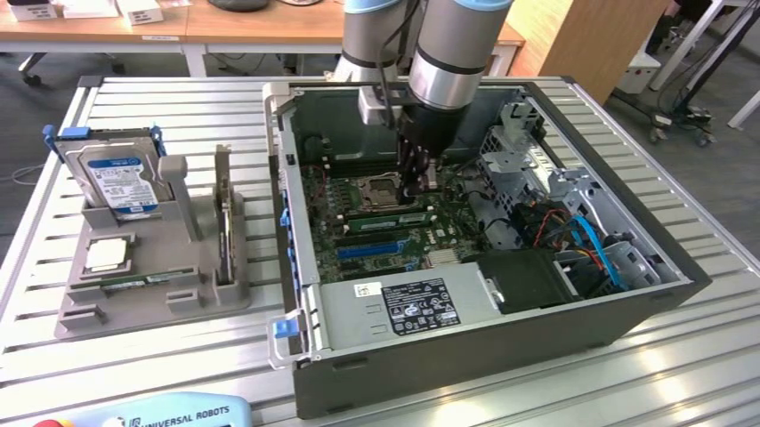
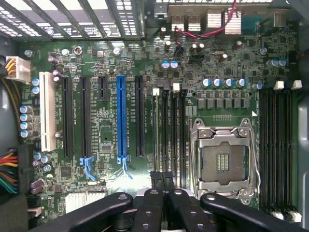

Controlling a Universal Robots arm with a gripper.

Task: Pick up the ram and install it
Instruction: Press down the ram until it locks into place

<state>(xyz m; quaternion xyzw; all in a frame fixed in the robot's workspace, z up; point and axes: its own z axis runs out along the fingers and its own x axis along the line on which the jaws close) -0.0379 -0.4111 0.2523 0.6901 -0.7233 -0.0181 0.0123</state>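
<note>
The open computer case [image 1: 475, 338] sits on the slatted metal table [image 1: 713, 374]; inside it the green motherboard [image 2: 145, 63] lies flat, with an empty silver processor socket [image 2: 222, 162] and a blue expansion slot [image 2: 121, 116] beside black ones; a white slot [image 2: 47, 111] stands near the board's edge. At the case's near side is a grey labelled power supply [image 1: 410, 307]. Just beside the case, on the exterior view's left, a grey holder [image 1: 155, 294] carries a silver-and-blue hard drive [image 1: 119, 182] upright and a square silver processor chip [image 1: 105, 255] lying flat; a wooden desk [image 1: 238, 31] stands behind the case.
</note>
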